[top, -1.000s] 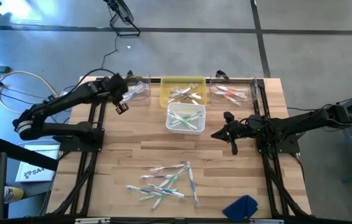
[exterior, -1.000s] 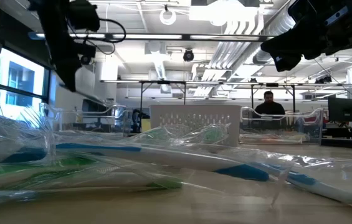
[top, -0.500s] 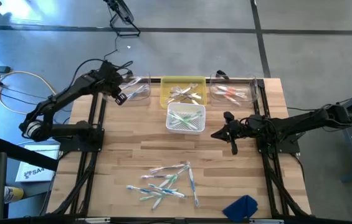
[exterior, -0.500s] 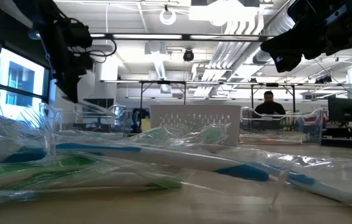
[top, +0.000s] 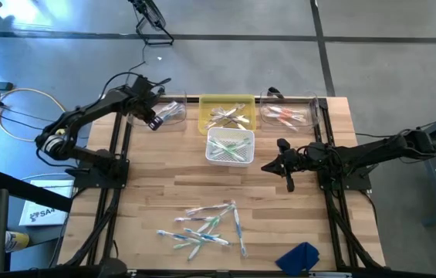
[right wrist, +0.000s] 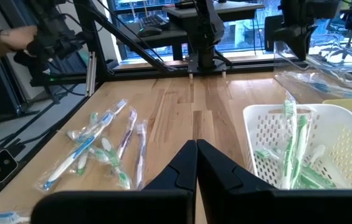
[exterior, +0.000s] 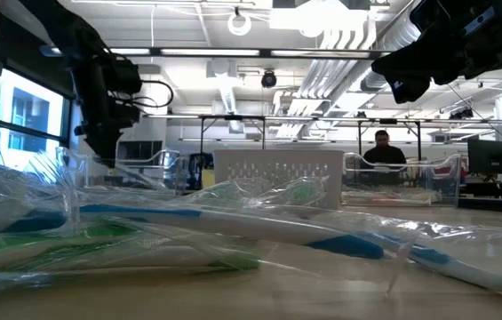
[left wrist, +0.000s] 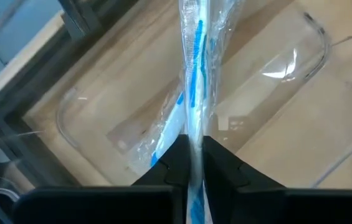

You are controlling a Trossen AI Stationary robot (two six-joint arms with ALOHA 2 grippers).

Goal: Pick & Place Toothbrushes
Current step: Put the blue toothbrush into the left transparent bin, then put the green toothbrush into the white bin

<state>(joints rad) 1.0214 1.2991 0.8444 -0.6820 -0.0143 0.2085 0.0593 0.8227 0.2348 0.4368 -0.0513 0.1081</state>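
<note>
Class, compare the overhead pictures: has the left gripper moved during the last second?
Yes. The left gripper, shut on a blue toothbrush, has shifted toward the clear bin at the table's far left corner, closer to the yellow bin.

Blue cloth [top: 298, 257] at wooden table [top: 156, 193] near edge, right of centre. Person [exterior: 383, 148] seated far behind table, beside monitor [exterior: 490, 158].

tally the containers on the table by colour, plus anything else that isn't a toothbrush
Clear bins: 2 (left clear bin, right clear bin)
Yellow bin: 1
White basket: 1
Blue cloth: 1
Total: 5
</note>
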